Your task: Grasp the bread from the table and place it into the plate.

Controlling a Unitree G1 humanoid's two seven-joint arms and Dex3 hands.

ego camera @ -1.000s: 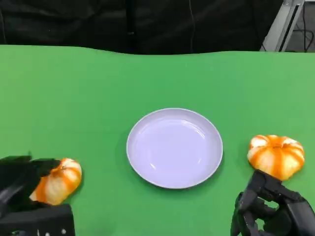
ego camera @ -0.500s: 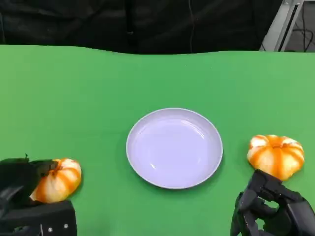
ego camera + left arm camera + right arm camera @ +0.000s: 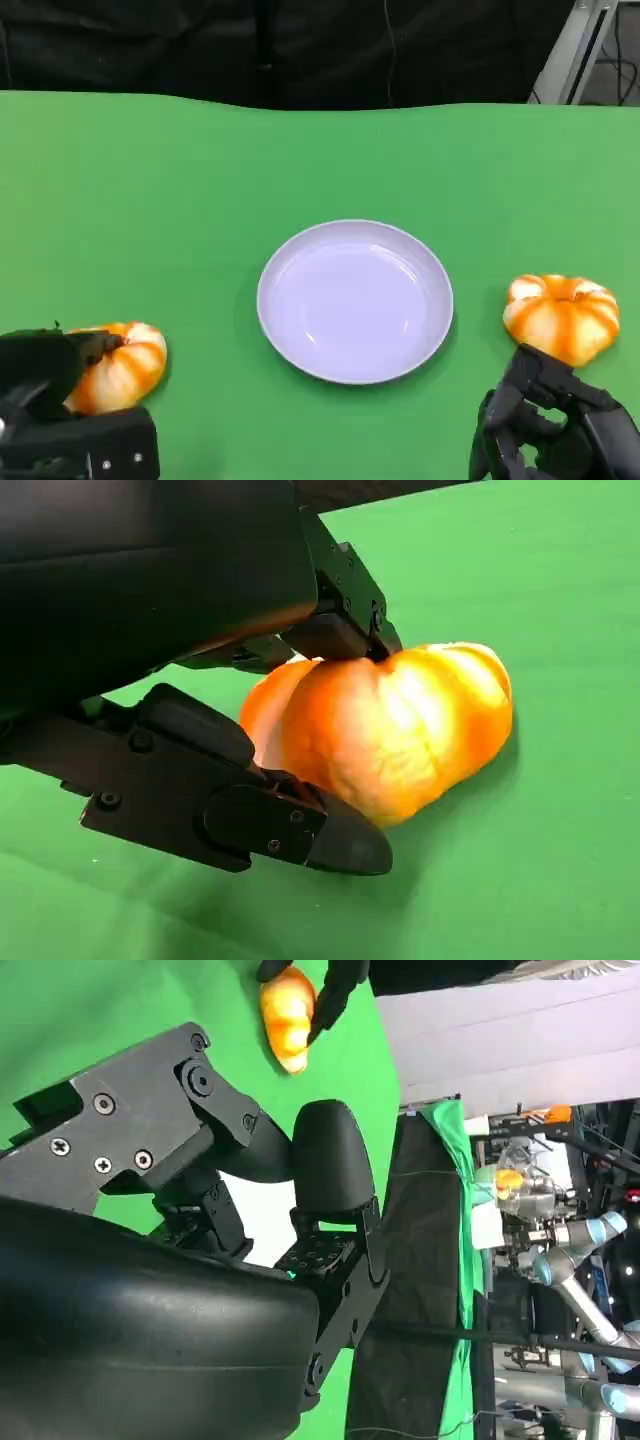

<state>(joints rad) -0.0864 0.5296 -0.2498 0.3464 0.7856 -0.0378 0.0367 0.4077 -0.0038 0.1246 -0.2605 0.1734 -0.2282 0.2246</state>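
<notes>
Two breads and one plate [image 3: 355,301] lie on the green table [image 3: 200,190]. The left bread [image 3: 122,366] sits near the table's front left, well apart from the plate, with open green cloth between them. The left hand [image 3: 45,375] is at it: in the left wrist view one finger [image 3: 335,630] presses on the top of the bread and another [image 3: 270,825] lies along its lower side, so the bread is between them but not yet clasped while it rests on the cloth. The right bread [image 3: 561,316] lies on the table to the plate's right, apart from its rim with a strip of bare cloth between, and close to the picture's right edge. The right hand [image 3: 545,425] hangs just in front of that bread, near it but not plainly touching; its fingers are curled inward with nothing in them. The plate is white, round, holds nothing, and stands at the table's middle with free cloth on every side. Behind it a wide band of green runs back to the table's far edge, where a dark curtain [image 3: 300,50] begins. A grey metal frame [image 3: 580,45] stands at the far right corner.
</notes>
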